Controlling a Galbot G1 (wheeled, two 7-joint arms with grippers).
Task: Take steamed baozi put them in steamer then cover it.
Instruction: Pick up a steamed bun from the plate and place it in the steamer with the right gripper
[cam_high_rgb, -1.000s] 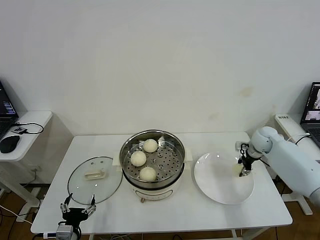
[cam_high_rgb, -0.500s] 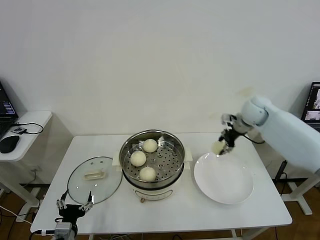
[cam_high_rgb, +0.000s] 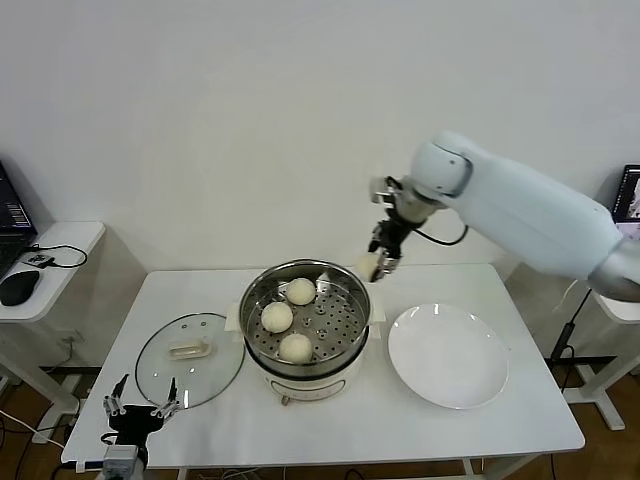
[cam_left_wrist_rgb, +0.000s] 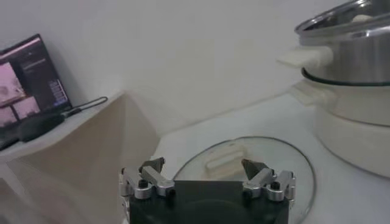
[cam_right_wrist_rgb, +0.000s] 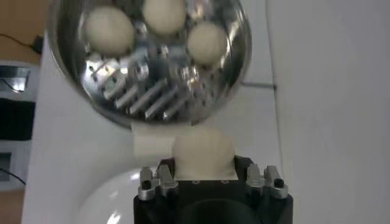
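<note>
My right gripper (cam_high_rgb: 378, 262) is shut on one cream-white baozi (cam_high_rgb: 369, 266), holding it in the air just above the far right rim of the steamer (cam_high_rgb: 352, 345). In the right wrist view the held baozi (cam_right_wrist_rgb: 203, 151) fills the gap between the jaws of the right gripper (cam_right_wrist_rgb: 205, 165). Beyond it lies the perforated tray (cam_right_wrist_rgb: 152, 82). Three baozi (cam_high_rgb: 300, 291) (cam_high_rgb: 277, 317) (cam_high_rgb: 295, 347) rest on that tray. The glass cover (cam_high_rgb: 160, 372) lies flat on the table left of the steamer. My left gripper (cam_high_rgb: 136, 410) hangs open at the front left table edge, close to the cover (cam_left_wrist_rgb: 256, 152).
An empty white plate (cam_high_rgb: 447, 356) lies to the right of the steamer. A side desk on the left carries a mouse (cam_high_rgb: 18, 286) and a laptop (cam_left_wrist_rgb: 30, 73). A wall stands close behind the table.
My right arm has lifted the baozi off the plate's right side and swung it up and left to the steamer's far right rim. The left gripper has drifted slightly left and up.
</note>
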